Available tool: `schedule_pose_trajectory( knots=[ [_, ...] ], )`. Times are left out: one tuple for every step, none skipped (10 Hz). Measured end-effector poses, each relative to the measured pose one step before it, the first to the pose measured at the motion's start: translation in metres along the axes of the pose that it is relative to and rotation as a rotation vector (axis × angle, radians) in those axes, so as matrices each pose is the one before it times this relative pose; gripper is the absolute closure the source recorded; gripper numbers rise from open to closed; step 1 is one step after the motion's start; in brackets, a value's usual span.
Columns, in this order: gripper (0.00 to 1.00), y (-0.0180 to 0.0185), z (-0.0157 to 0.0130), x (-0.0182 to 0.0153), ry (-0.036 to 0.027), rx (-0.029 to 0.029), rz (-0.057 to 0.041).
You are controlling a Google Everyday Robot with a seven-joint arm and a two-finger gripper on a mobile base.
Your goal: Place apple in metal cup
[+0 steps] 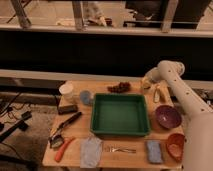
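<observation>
My arm reaches in from the right, and the gripper [145,82] hangs low over the far right corner of the wooden table [127,159], just right of the dark grape cluster [119,88]. A small shiny shape, the metal cup, shows right at the gripper's tip; I cannot tell if the apple is held. A pale elongated banana [162,93] lies just right of it.
A green tray [120,131] fills the table's middle. A white cup [66,92] and a blue-grey cup [85,97] stand at the back left. A purple bowl [168,117] and an orange bowl [176,145] sit at the right. A cloth [91,151], a fork [119,149], a sponge [154,151] and a brush [67,123] lie along the front and left.
</observation>
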Motion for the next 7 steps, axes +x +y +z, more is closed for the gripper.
schedule_pose_trajectory(
  knots=[
    [0.20, -0.00003, -0.00003, -0.00007, -0.00007, 0.00007, -0.00009],
    [0.20, 0.00006, 0.00008, 0.00003, -0.00001, -0.00009, 0.00005],
    [0.20, -0.00007, -0.00011, 0.00027, 0.00017, 0.00017, 0.00034],
    [0.20, 0.00092, 0.00124, 0.00103, 0.00054, -0.00169, 0.00110],
    [0.20, -0.00040, -0.00048, -0.00014, -0.00014, 0.00078, -0.00007],
    [0.20, 0.00012, 0.00010, 0.00040, 0.00022, -0.00020, 0.00041],
    [0.20, -0.00029, -0.00040, 0.00015, 0.00003, 0.00058, 0.00027]
  ],
)
